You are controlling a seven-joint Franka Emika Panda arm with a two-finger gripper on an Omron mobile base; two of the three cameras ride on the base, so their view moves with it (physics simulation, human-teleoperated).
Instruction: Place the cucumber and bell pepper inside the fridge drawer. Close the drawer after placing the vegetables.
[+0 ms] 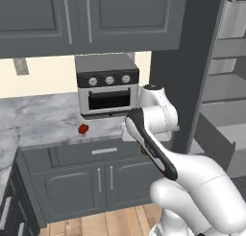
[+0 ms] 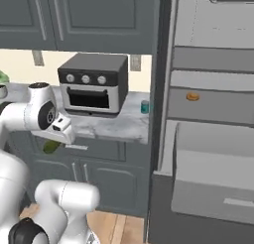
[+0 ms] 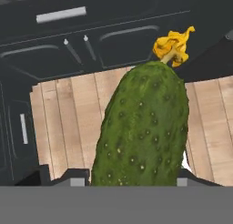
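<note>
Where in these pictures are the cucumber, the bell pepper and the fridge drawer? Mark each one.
cucumber (image 3: 145,127), hand view, middle of its bumpy green body.
bell pepper (image 1: 83,129), left base view, centre of its red body on the counter.
fridge drawer (image 2: 213,201), right base view, its plain grey front.

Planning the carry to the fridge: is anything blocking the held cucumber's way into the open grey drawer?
Nothing visible blocks it. The gripper holds the bumpy dark green cucumber over the wooden floor; the wide grey fridge drawer stands pulled out, open on top, with nothing showing inside.
</note>
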